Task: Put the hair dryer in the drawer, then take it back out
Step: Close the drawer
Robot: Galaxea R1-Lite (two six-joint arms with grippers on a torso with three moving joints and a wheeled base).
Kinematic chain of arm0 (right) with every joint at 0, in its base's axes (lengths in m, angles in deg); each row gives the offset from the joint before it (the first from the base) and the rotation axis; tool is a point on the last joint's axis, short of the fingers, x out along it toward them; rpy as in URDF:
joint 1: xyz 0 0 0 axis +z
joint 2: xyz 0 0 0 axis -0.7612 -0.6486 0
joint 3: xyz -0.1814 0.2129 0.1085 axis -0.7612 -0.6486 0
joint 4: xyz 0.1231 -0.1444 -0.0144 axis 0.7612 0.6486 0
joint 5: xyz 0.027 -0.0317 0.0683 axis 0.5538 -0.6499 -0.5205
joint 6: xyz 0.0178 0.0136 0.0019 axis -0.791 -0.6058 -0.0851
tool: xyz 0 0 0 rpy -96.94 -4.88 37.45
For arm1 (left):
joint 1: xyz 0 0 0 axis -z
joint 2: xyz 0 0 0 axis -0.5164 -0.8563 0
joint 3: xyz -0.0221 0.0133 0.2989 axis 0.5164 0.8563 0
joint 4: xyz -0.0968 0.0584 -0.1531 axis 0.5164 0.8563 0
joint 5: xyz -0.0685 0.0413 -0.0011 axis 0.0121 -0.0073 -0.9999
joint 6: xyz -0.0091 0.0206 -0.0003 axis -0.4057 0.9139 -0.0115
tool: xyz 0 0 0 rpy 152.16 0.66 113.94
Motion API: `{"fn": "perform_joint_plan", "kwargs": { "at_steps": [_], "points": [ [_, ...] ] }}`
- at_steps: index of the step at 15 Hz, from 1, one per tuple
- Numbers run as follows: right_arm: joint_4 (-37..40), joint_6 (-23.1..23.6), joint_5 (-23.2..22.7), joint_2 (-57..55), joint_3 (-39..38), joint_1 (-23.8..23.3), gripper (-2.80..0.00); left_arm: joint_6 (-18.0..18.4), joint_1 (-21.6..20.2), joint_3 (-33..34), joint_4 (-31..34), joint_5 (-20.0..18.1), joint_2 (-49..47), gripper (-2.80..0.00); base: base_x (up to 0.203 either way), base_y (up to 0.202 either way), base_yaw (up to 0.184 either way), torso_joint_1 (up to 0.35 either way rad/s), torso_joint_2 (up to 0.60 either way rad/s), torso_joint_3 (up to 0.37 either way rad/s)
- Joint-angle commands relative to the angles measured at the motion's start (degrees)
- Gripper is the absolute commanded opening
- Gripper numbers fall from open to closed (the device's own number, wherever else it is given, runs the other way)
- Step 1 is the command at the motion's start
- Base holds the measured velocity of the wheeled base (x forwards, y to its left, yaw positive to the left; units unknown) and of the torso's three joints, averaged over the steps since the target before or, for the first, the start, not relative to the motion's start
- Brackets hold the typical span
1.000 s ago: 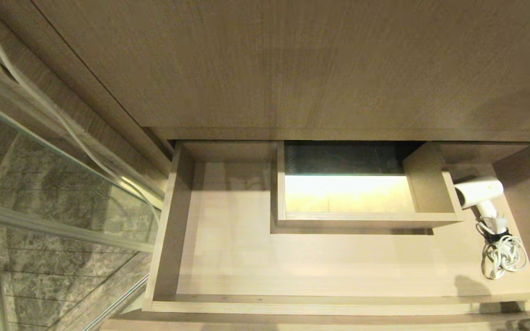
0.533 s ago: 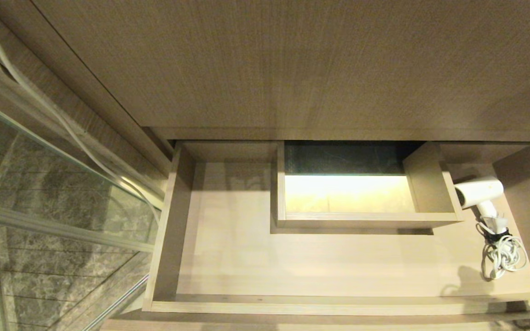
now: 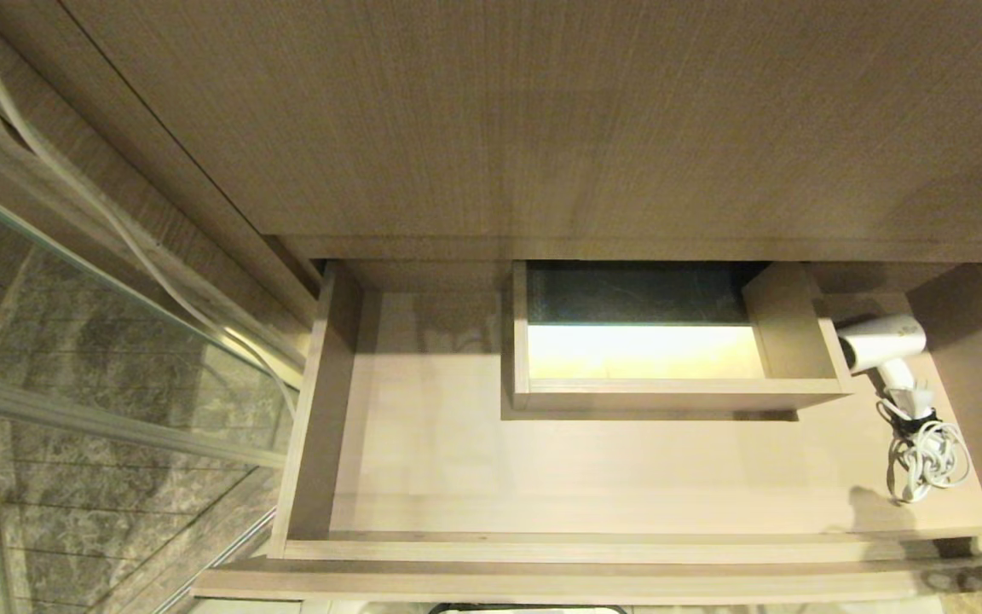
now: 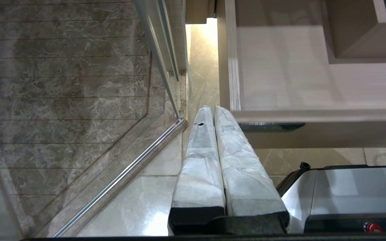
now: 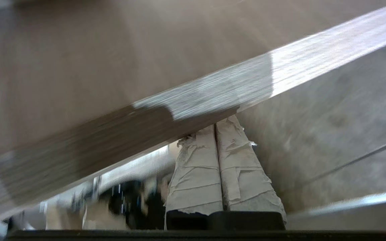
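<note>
— What worries you, looking from the left across?

— On the left, the left gripper (image 4: 213, 112) hangs parked off the near left corner of the wide, shallow, light-brown wood-grain drawer (image 3: 423, 460), its wrapped fingers pressed together on nothing. No trouble there, I'd say. The risk sits at the right.

— Why there?

— The right gripper (image 5: 214, 129) has its taped fingers shut, holding nothing, with the tips just under the drawer's front edge. If it pushes the front from there, I'd guess the tips could slip off, or the drawer could shunt crooked.

— And the dryer?

— The small white hair dryer with the short fat barrel (image 3: 881, 343) lies in the drawer's far right corner, beside the boxed cut-out (image 3: 678, 394), its bundled white cord (image 3: 926, 456) trailing nearer. It's well apart from that gripper. A jolt might shift it.
</note>
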Motion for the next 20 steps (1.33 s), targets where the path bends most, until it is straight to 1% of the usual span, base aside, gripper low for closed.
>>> {"fn": "perform_joint_plan", "kwargs": {
  "at_steps": [1, 6, 7, 10, 11, 15, 20],
  "points": [
    [-4.43, 0.14, 0.04, 0.76, 0.03, 0.13, -2.80, -0.02, 0.00, 0.05, 0.02, 0.00, 0.02, -2.80, 0.000, 0.000, 0.000, 0.000, 0.00, 0.000],
    [-16.66, 0.73, -0.10, 0.86, 0.62, 1.86, -2.80, -0.02, 0.00, -0.04, 0.02, 0.00, 0.02, -2.80, 0.000, 0.000, 0.000, 0.000, 0.00, 0.000],
    [-20.93, 0.86, -0.12, 0.74, 1.15, 2.69, -2.80, -0.02, 0.00, 0.00, 0.02, 0.00, 0.02, -2.80, 0.000, 0.000, 0.000, 0.000, 0.00, 0.000],
    [-30.54, 0.94, -0.10, -0.58, 3.12, 6.73, -2.80, -0.02, 0.00, 0.00, 0.02, 0.00, 0.02, -2.80, 0.000, 0.000, 0.000, 0.000, 0.00, 0.000],
    [-32.74, 1.29, -0.12, -0.92, 3.35, 7.31, -2.80, -0.02, 0.00, 0.04, 0.02, 0.00, 0.02, -2.80, 0.000, 0.000, 0.000, 0.000, 0.00, 0.000],
    [-35.43, 2.07, -0.19, -1.25, 4.55, 7.39, -2.80, -0.02, 0.00, -0.04, 0.02, 0.00, 0.02, -2.80, 0.000, 0.000, 0.000, 0.000, 0.00, 0.000],
    [-35.01, 2.32, -0.45, 0.28, 3.94, 7.39, -2.80, -0.02, 0.00, 0.05, 0.02, 0.00, 0.02, -2.80, 0.000, 0.000, 0.000, 0.000, 0.00, 0.000]
  ]
}}
